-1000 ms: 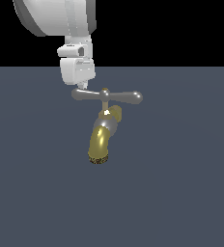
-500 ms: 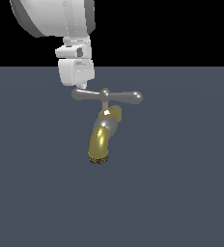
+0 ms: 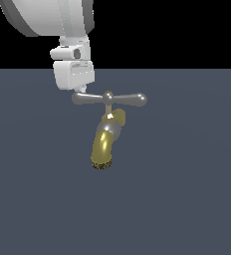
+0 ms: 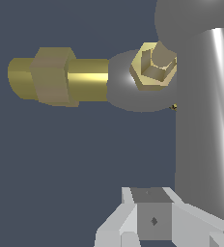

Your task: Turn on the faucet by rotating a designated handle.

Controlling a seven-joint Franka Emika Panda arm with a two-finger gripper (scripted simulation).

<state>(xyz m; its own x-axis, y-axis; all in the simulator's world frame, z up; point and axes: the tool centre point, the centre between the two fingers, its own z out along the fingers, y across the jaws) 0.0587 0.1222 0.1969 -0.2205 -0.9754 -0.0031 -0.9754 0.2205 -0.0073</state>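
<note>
Faucet: a small gold tap near the middle of the dark grey floor in the exterior view; its curved spout bends down toward 7 o'clock and ends in a dark rough mouth

Handle: a shiny grey bar on top of the faucet; its long way runs from 9 o'clock to 3 o'clock in the exterior view, almost flat; the arm at 3 o'clock is thicker with a round end, the arm at 9 o'clock is thinner

Stem: a short gold post with a six-sided nut, seen up close in the wrist view, with the fat grey bar right beside it

Gripper: the white hand hangs just above the thin end of the handle, at about 10 o'clock from the faucet; it looks to be touching or almost touching that end

Fingers: I cannot tell how far apart they are, and I cannot see the hand holding anything

Arm: big, white and grey, coming in from 11 o'clock
</note>
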